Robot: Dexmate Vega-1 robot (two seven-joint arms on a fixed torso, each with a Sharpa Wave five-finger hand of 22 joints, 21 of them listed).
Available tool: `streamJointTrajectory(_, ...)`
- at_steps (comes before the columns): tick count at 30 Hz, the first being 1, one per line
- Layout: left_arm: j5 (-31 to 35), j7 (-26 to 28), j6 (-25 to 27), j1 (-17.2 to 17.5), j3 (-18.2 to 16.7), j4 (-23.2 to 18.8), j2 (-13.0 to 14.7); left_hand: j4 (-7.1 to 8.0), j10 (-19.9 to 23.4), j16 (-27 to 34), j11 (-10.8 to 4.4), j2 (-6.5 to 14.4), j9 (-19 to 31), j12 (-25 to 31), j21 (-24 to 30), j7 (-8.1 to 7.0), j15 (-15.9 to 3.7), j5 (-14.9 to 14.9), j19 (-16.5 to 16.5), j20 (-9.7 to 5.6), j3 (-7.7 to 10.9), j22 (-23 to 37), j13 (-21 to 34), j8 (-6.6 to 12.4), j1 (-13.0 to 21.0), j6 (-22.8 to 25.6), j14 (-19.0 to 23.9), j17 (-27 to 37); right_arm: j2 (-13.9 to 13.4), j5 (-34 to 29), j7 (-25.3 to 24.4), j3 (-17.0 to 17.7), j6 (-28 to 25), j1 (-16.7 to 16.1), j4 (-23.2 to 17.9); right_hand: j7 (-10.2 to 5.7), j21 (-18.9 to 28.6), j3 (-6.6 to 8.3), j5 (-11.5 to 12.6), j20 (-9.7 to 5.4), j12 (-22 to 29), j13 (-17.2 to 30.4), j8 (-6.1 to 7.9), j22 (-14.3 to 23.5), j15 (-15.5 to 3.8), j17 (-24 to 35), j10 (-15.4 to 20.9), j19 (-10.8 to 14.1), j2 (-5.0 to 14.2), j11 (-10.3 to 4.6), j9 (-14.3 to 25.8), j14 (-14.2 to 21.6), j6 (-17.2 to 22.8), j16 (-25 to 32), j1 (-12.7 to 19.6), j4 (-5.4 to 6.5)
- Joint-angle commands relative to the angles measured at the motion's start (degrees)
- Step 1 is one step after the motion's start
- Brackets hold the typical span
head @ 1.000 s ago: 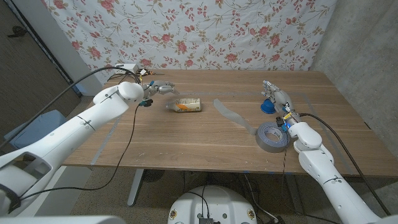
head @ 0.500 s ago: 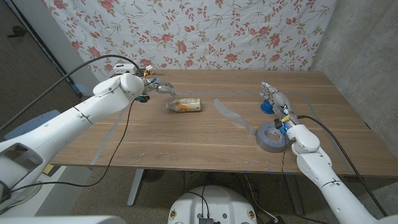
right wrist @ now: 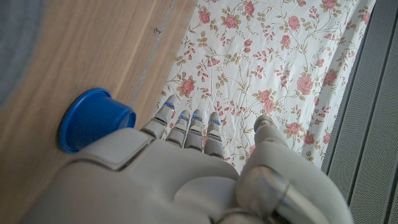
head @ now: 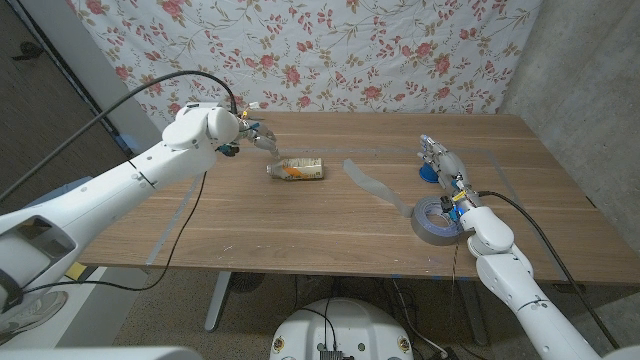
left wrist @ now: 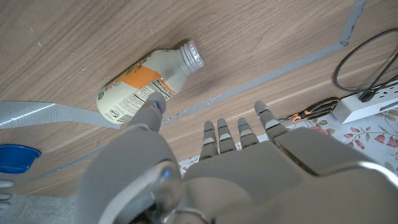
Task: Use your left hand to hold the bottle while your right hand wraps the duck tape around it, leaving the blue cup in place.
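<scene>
The plastic bottle (head: pixel 296 169) with an orange label lies on its side at the table's back left; it shows as the bottle (left wrist: pixel 146 84) in the left wrist view, cap end away from the label. My left hand (head: pixel 256 134) hovers just behind and left of it, fingers apart, holding nothing. The grey duck tape roll (head: pixel 436 221) lies flat at the front right, with a loose strip (head: pixel 372 183) running out toward the bottle. My right hand (head: pixel 443 160) is extended beside the blue cup (head: pixel 428 171), fingers apart, empty. The blue cup (right wrist: pixel 93 118) sits next to its fingers.
A white power strip (left wrist: pixel 368 104) with cables and a small orange-handled tool (left wrist: pixel 314 109) lie along the table's back left edge. Grey tape lines (head: pixel 170 226) mark the tabletop. A flowered cloth (head: pixel 330 50) hangs behind the table.
My left arm has swung up and toward the table's back, the hand staying just behind the bottle. My right arm has drawn slightly toward the front. Bottle, cup and tape roll have not moved.
</scene>
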Motion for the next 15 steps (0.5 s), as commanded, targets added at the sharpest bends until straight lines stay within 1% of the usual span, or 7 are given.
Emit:
streamJointTrajectory(1, 14.12, -9.59, -4.12, -2.93, 3.43, 2.17, -3.35, -0.05, 0.69, -0.20, -0.13, -0.08, 0.17, -0.13, -0.36, -0.22, 0.53, 0.50, 0.30, 0.45, -0.14, 0.15, 0.24, 0.52, 1.05, 1.04, -0.26, 0.20, 0.39, 0.46, -0.78, -0.15, 1.54, -1.47, -0.16, 0.04, -0.21, -0.28, 0.28, 0.06, 0.27, 0.10, 0.16, 0.21, 0.53, 0.13, 0.74, 0.56, 0.08, 0.15, 0.08, 0.33, 0.60, 0.32, -0.28, 0.08)
streamJointTrajectory(7, 19.91, -12.35, -7.53, -2.81, 3.33, 3.42, -5.62, -0.19, 0.76, -0.26, -0.06, -0.40, 0.24, -0.22, -0.56, -1.53, 0.76, 0.68, 0.51, 0.66, -0.35, 0.12, 0.25, 0.69, 2.21, 1.88, -0.49, 0.19, 0.38, 0.57, -1.12, -0.16, 1.90, -1.87, -0.30, 0.02, -0.29, -0.35, 0.26, 0.10, 0.29, 0.11, 0.18, 0.22, 0.57, 0.16, 0.90, 0.70, 0.17, 0.39, 0.09, 0.37, 0.72, 0.34, -0.43, 0.15)
streamJointTrajectory(8, 20.75, -12.62, -8.02, -2.67, 3.21, 3.57, -5.96, -0.20, 0.79, -0.25, -0.06, -0.59, 0.29, -0.27, -0.71, -2.29, 0.83, 0.80, 0.55, 0.69, -0.51, 0.11, 0.26, 1.08, 2.87, 3.13, -0.53, 0.19, 0.37, 0.53, -1.23, -0.16, 1.93, -1.94, -0.34, 0.04, -0.31, -0.36, 0.25, 0.13, 0.28, 0.11, 0.19, 0.22, 0.59, 0.16, 0.89, 0.69, 0.18, 0.36, 0.09, 0.41, 0.74, 0.35, -0.45, 0.16)
streamJointTrajectory(12, 24.08, -13.77, -9.58, -1.95, 2.70, 4.03, -7.20, -0.17, 0.97, -0.25, -0.08, -0.72, 0.32, -0.25, -0.85, -2.42, 0.94, 0.88, 0.53, 0.69, -0.65, 0.11, 0.27, 1.18, 3.31, 3.64, -0.57, 0.19, 0.27, 0.72, -1.24, -0.13, 1.94, -2.03, -0.29, -0.01, -0.36, -0.39, 0.25, 0.09, 0.26, 0.11, 0.18, 0.22, 0.51, 0.19, 0.90, 0.75, 0.27, 0.35, 0.09, 0.50, 0.76, 0.39, -0.55, 0.23)
streamJointTrajectory(15, 26.16, -14.93, -10.28, -1.45, 2.19, 4.46, -8.14, -0.10, 1.02, -0.20, -0.14, -0.85, 0.36, -0.27, -0.97, -2.11, 1.06, 0.93, 0.49, 0.78, -0.80, 0.11, 0.28, 1.30, 3.63, 4.17, -0.49, 0.19, 0.29, 0.84, -1.25, -0.13, 2.06, -1.97, -0.11, 0.04, -0.41, -0.40, 0.25, 0.13, 0.27, 0.11, 0.19, 0.22, 0.60, 0.18, 0.98, 0.81, 0.28, 0.36, 0.09, 0.58, 0.82, 0.41, -0.56, 0.20)
